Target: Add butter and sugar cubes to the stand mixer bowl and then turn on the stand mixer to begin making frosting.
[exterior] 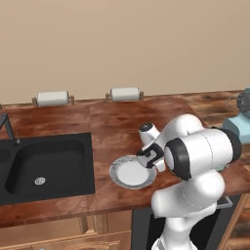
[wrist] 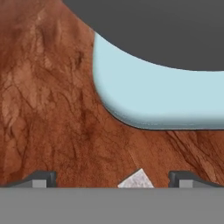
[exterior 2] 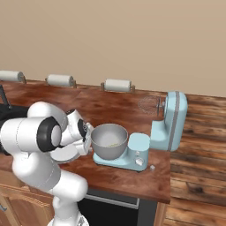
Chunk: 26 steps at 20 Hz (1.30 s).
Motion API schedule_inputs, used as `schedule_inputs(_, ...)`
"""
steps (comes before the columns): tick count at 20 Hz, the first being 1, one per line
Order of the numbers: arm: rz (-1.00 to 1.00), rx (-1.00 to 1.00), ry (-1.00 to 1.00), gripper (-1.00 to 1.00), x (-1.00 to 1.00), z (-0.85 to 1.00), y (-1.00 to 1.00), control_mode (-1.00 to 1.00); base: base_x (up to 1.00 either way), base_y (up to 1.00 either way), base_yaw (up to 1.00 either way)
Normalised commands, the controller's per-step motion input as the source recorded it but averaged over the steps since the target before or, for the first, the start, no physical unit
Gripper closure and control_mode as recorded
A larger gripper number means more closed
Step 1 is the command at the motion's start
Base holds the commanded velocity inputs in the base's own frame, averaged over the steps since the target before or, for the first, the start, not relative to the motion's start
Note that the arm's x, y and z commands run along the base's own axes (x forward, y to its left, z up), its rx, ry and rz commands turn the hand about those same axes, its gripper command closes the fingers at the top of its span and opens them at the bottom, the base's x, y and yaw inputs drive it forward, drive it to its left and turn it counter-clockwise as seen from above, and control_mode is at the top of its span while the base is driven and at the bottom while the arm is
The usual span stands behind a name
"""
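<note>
The hand [wrist: 111, 178] hovers wide open over the wooden surface [wrist: 52, 109], beside the stand mixer [exterior 2: 170, 123] whose bowl [exterior 2: 109, 141] seems to hold the butter; a sugar cube [wrist: 136, 180] lies between its fingertips, so descend straight and close gently.
</note>
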Motion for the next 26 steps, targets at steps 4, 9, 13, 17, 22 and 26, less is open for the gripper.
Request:
schedule_inputs(4,0.0,0.0,0.0,-1.0,-0.04,-0.31,0.0,-1.0,0.0,0.0,0.0)
schedule_inputs(9,0.0,0.0,0.0,-1.0,-0.04,-0.36,0.01,-1.0,0.0,0.0,0.0)
schedule_inputs(13,0.0,0.0,0.0,-1.0,0.0,-0.37,0.05,-1.0,0.0,0.0,0.0)
schedule_inputs(17,0.0,0.0,0.0,-1.0,-0.01,-0.4,0.06,-1.0,0.0,0.0,0.0)
schedule_inputs(22,0.0,0.0,0.0,-1.0,-0.03,-0.44,0.08,-1.0,0.0,0.0,0.0)
schedule_inputs(26,0.0,0.0,0.0,-1.0,-0.05,-0.5,0.11,-1.0,0.0,0.0,0.0)
